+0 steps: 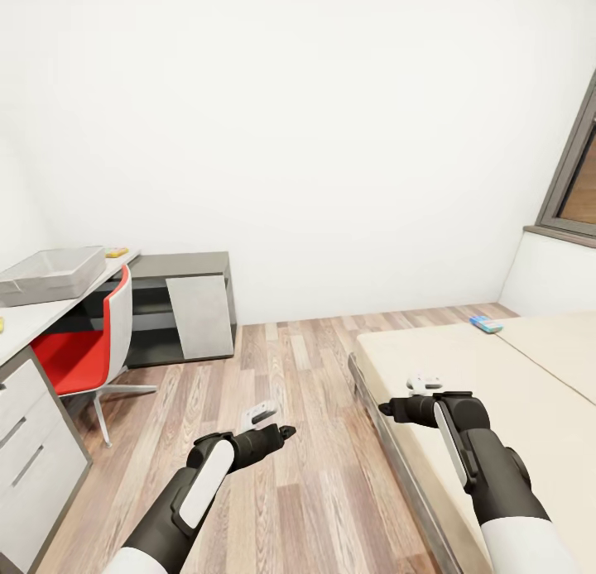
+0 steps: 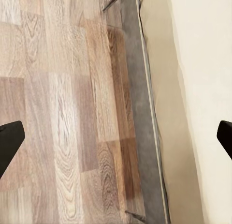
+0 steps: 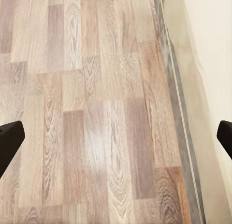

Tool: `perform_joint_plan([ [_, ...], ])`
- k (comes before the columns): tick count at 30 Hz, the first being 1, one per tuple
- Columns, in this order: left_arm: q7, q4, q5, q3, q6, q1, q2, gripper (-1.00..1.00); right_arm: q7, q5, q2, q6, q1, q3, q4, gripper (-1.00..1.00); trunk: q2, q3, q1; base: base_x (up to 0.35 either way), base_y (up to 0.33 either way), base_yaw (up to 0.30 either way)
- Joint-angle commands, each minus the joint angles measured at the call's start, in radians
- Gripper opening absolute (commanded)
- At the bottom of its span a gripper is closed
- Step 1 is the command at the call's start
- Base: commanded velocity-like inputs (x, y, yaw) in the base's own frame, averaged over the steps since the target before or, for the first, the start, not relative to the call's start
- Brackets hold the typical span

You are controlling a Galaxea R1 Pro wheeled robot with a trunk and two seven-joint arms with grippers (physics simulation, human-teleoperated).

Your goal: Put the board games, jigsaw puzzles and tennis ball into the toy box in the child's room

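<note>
Both pincers, left (image 1: 277, 421) and right (image 1: 406, 396), are hanging wide and empty; the blue board game (image 1: 486, 323) is lying well beyond them on the bed (image 1: 463, 367).

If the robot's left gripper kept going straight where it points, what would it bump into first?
Probably the wooden floor beside the bed. The left gripper looks down at bare planks with open jaws, though depth is hard to judge.

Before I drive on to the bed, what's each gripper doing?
Left gripper: open, holding nothing.
Right gripper: open, holding nothing.

1 toy box (image 1: 50, 275), 1 blue board game (image 1: 486, 323)
</note>
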Motion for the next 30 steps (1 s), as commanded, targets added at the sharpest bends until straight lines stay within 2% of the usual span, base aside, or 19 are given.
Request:
perform_joint_plan([
  [1,0.009,-0.001,0.011,-0.001,0.003,-0.001,0.0,1.0,0.01,0.01,0.0,0.003,-0.001,-0.001,-0.001,1.0,-0.001,-0.001,0.0,0.0,0.0,0.0],
  [27,0.01,-0.006,0.01,-0.001,0.003,-0.001,0.0,1.0,0.01,0.011,0.0,0.003,-0.001,-0.001,-0.001,1.0,-0.001,-0.001,0.0,0.0,0.0,0.001],
  [30,0.008,-0.01,0.011,-0.001,0.008,0.002,0.009,1.0,0.012,0.01,0.0,0.004,0.0,-0.001,-0.001,1.0,-0.001,-0.001,0.0,0.0,0.0,0.068],
])
